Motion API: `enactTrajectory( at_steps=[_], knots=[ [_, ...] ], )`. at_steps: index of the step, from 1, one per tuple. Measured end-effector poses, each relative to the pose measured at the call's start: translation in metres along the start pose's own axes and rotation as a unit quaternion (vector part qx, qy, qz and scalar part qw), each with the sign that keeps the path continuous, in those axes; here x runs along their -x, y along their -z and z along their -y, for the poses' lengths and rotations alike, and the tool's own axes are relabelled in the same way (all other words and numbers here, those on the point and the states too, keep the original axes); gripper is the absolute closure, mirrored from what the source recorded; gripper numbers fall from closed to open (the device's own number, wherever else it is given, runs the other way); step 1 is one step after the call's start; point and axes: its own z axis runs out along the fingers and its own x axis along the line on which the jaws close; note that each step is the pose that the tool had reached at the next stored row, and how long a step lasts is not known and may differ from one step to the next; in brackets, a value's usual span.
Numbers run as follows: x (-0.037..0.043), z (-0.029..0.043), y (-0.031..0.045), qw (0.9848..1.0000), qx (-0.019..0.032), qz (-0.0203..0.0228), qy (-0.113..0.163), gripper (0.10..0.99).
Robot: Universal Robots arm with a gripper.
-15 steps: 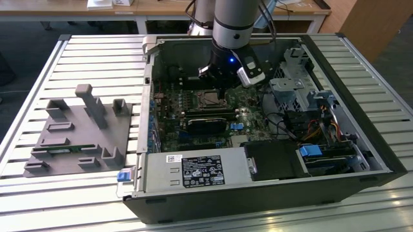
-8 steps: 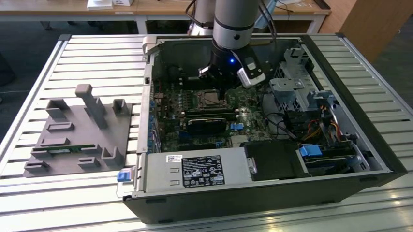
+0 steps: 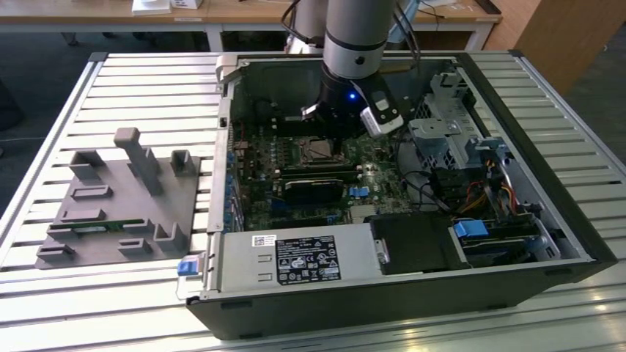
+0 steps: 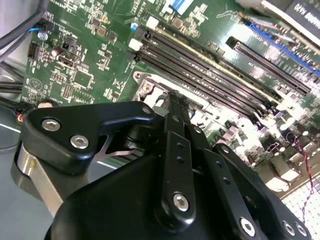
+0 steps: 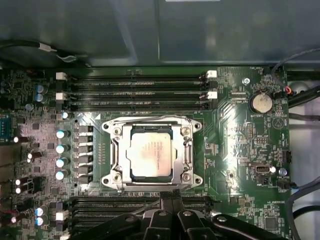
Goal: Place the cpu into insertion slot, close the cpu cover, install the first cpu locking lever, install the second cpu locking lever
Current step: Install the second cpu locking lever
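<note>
In the first wrist view the cpu [image 5: 151, 158] lies flat in the insertion slot [image 5: 112, 175], pale metal face up. The cpu cover [image 5: 186, 150], a silvery frame, lies down around the chip. A thin lever bar [image 5: 150, 119] runs along one edge of the socket. My gripper [image 5: 167, 199] is at the opposite socket edge, fingers together with nothing visible between them. In the second wrist view the gripper [image 4: 173, 96] tip reaches the socket's metal rim [image 4: 146, 86]. In the exterior view the gripper [image 3: 329, 136] hangs just above the insertion slot [image 3: 318, 152] inside the case.
Long black memory slots [image 5: 135, 85] flank the socket on two sides. The open computer case [image 3: 547, 183] holds a drive cage, cables and a power supply [image 3: 293, 260]. A grey fixture block [image 3: 122, 198] sits on the slatted table at the exterior view's left.
</note>
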Motion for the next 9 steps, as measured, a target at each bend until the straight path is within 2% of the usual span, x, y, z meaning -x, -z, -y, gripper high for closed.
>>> enactTrajectory(
  at_steps=[2,9],
  knots=[
    [-0.0020,0.0011,-0.0007,1.0000,0.0002,0.0000,0.000,0.980],
    [-0.0185,0.0036,-0.0024,1.0000,0.0006,0.0000,0.000,0.980]
  ],
)
